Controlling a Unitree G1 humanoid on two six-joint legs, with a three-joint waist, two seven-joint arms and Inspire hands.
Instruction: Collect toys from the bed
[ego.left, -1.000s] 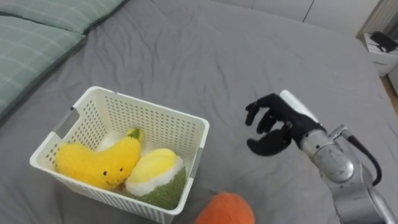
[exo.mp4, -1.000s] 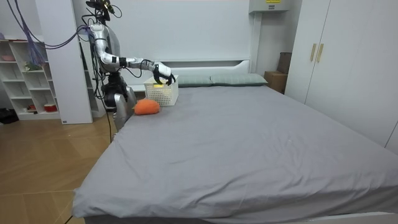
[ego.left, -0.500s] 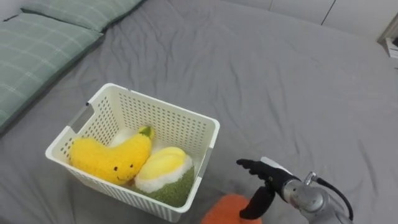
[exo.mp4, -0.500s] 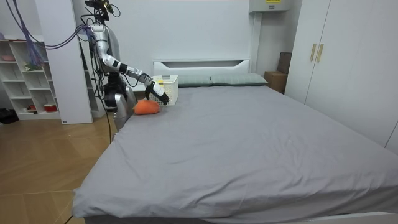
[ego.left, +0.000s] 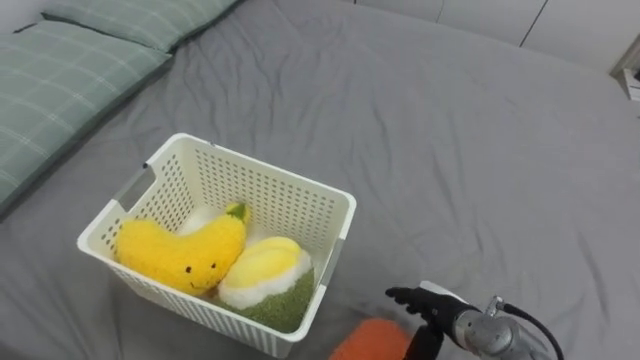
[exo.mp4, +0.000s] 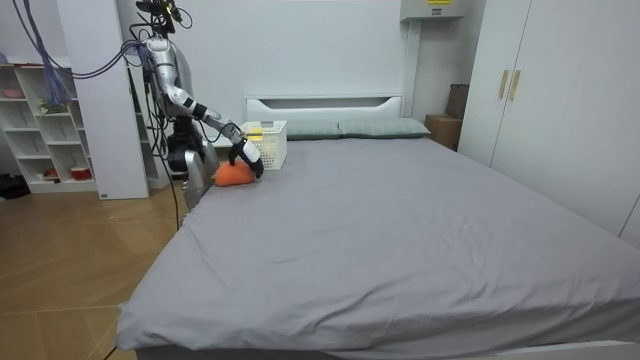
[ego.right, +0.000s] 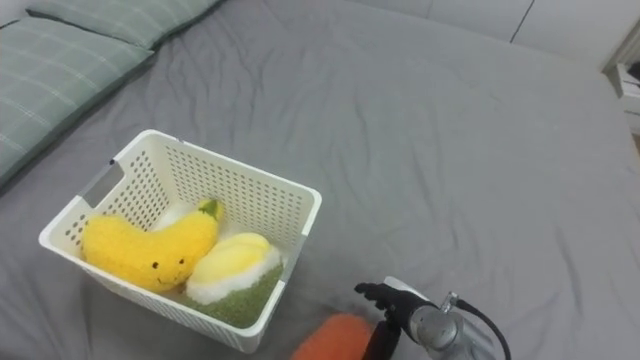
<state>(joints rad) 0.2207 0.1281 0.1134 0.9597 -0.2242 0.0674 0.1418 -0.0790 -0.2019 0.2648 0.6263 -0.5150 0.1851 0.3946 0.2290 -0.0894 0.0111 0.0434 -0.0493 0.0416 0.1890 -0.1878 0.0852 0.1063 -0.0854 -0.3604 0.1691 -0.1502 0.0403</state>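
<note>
Orange toy (ego.left: 368, 343) lay on the grey bed (ego.left: 470, 150) at the bottom edge of the left eye view, at about five o'clock from the white basket (ego.left: 250, 171), not yet collected. The basket already held a yellow banana plush (ego.left: 178, 256) and a yellow-and-green plush (ego.left: 262, 281), with a green pillow (ego.left: 60, 80) at its ten o'clock. A second earlier the right hand (ego.left: 436, 311) had been raised over the bedding well to the basket's three o'clock with its fingers loosely curled. It had since dropped to the toy's three o'clock with the fingers spread forward and the thumb pointing down beside the orange plush. It gripped nothing, and contact with the toy could not be made out. That drop suggests a reach for the last loose toy had begun, with the grasp itself still to come. In the room view the robot stood at the head corner of the bed. Its right arm sloped down from the shoulder so that the hand (exo.mp4: 248, 157) hung just beside the orange toy (exo.mp4: 230, 174), just in front of the basket (exo.mp4: 266, 143). In the right eye view the hand (ego.right: 392, 298) had its fingers fanned toward nine o'clock over the toy's (ego.right: 335, 339) right end, and the forearm ran off at five o'clock.
</note>
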